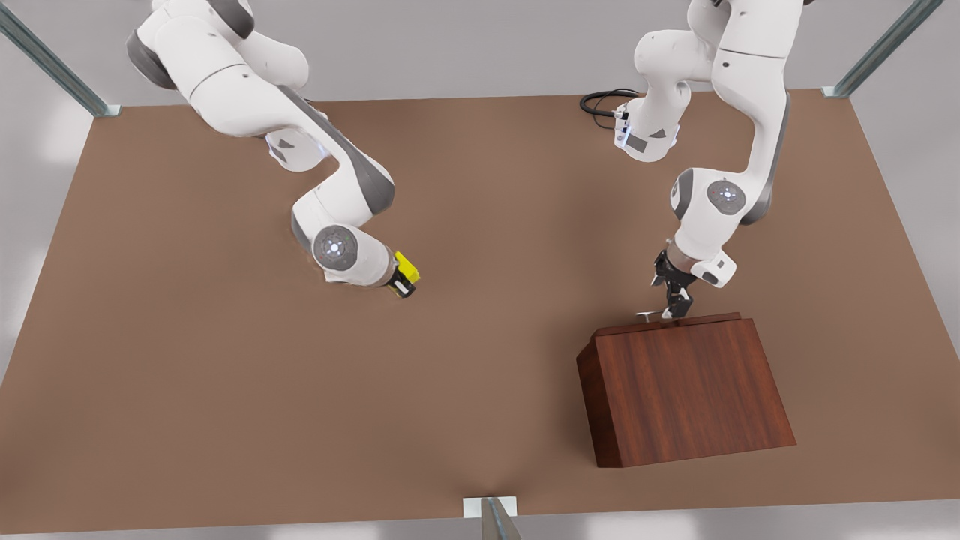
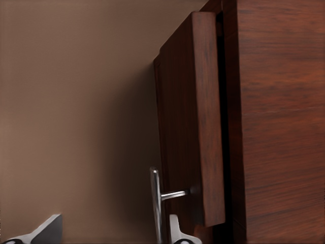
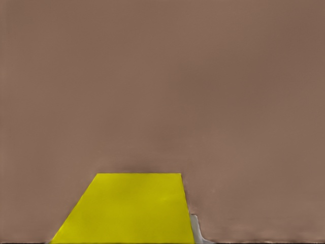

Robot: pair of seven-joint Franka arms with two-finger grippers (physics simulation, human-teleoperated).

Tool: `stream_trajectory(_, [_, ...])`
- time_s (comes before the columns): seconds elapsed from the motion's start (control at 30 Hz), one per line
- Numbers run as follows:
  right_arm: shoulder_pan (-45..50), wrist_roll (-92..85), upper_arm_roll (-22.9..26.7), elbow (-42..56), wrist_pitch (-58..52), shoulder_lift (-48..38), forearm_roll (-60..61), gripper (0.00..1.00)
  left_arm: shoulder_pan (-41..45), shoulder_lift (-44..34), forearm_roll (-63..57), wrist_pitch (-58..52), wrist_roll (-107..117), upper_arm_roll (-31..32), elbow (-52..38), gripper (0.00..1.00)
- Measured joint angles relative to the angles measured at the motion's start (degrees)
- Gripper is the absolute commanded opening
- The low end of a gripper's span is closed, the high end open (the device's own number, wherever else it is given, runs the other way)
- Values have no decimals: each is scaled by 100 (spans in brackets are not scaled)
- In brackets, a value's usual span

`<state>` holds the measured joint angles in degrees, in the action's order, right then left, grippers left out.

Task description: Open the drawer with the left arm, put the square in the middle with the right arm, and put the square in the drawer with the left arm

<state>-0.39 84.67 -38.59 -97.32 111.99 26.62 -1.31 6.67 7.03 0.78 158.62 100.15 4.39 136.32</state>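
Observation:
The yellow square [image 1: 406,265] is held just above the brown tabletop left of the middle [image 1: 480,300], with my right gripper [image 1: 405,277] shut on it. In the right wrist view the square [image 3: 127,211] is close up, with one fingertip [image 3: 196,230] beside it. At the front view's right, my left gripper [image 1: 675,302] hangs at the far side of the wooden box [image 1: 686,390]. It is open, its fingers [image 2: 175,230] on either side of the silver bar handle [image 2: 155,203]. The drawer [image 2: 190,117] stands a small gap out from the box.
The flat-topped box takes up the table's near right. A black cable [image 1: 604,101] lies by the base of the arm at the far right. Metal frame posts [image 1: 495,517] stand at the table's edges. Bare tabletop lies between the arms.

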Motion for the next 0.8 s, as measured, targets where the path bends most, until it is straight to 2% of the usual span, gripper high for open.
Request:
stream_trajectory(0.07, [822,644,56,736,40,612,-46,61,22,-34,4,-112,64,0,9,100])
stream_trajectory(0.1, [1330,814,269,1124,48,889,-203,61,35,-35,3,-137,91,0,9,100])
stream_trajectory(0.17, [2806,1214,1279,1902,57,1382,-202,61,74,-76,2,-203,93,0,9,100])
stream_trajectory(0.2, [3362,1403,1629,2341,101,1700,-176,61,70,-102,1,-310,93,0,9,100])
stream_trajectory(0.27, [3700,1737,1679,2627,579,2070,-171,61,57,-189,-3,-495,93,0,14,100])
stream_trajectory(0.4, [4179,2469,1697,3840,794,2987,-171,61,106,-246,-22,-713,93,0,18,100])
stream_trajectory(0.43, [4454,2462,1987,3944,882,3054,-166,63,96,-254,-21,-750,93,0,18,100])
stream_trajectory(0.57, [4856,2645,2108,4081,1009,3140,-40,63,103,-264,-25,-870,179,0,18,100])
stream_trajectory(0.67, [5213,2881,2698,4054,613,3098,-51,63,112,-329,-31,-993,198,0,18,100])
stream_trajectory(0.73, [5435,3985,2858,4005,680,3137,-1130,63,120,-382,-38,-1055,259,0,18,100])
stream_trajectory(0.8, [5435,3982,2848,3940,604,3114,-1090,63,139,-412,-40,-1138,323,0,18,100])
